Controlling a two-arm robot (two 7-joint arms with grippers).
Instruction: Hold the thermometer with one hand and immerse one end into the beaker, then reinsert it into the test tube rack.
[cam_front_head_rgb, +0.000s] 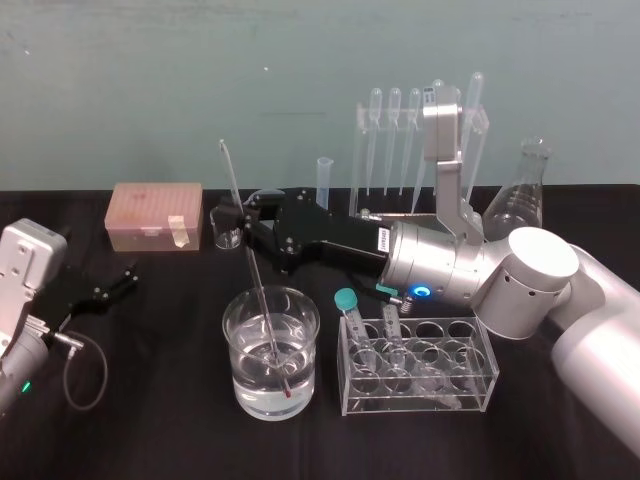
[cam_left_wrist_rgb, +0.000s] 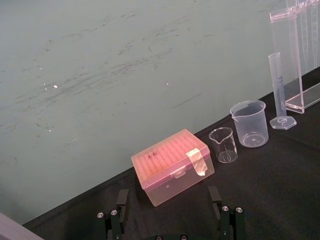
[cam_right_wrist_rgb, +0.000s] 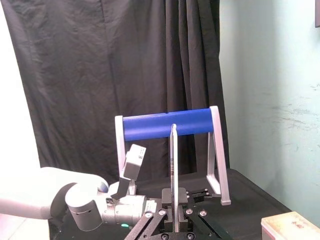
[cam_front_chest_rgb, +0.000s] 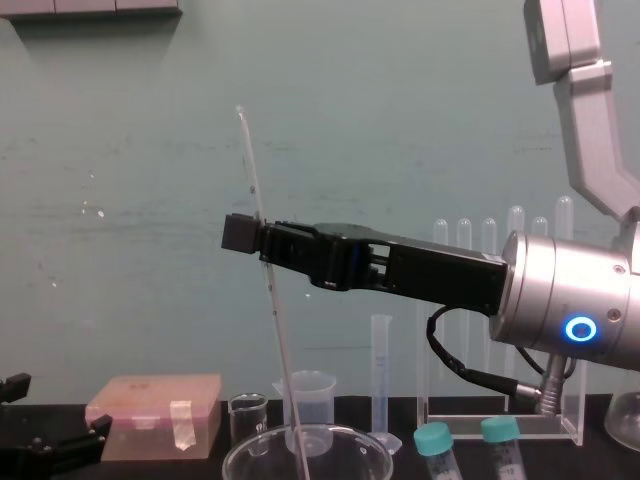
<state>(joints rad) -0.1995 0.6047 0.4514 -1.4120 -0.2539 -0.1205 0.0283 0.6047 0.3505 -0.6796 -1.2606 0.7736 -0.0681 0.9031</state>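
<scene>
Head view: above the wide water-filled glass bowl (cam_front_head_rgb: 228, 330), the long black right gripper (cam_front_head_rgb: 238, 220) is clamping the thin clear glass thermometer (cam_front_head_rgb: 260, 290) at a tilt, dipping its red tip; the left gripper (cam_front_head_rgb: 112, 283) is idling, fingers spread, left of the bowl.

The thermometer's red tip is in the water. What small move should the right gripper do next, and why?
Probably lift the thermometer straight up. The right gripper is shut on it, and its red tip sits under water in the wide glass bowl, so it must clear the rim before going toward the low acrylic rack. The left gripper is parked at left.
</scene>
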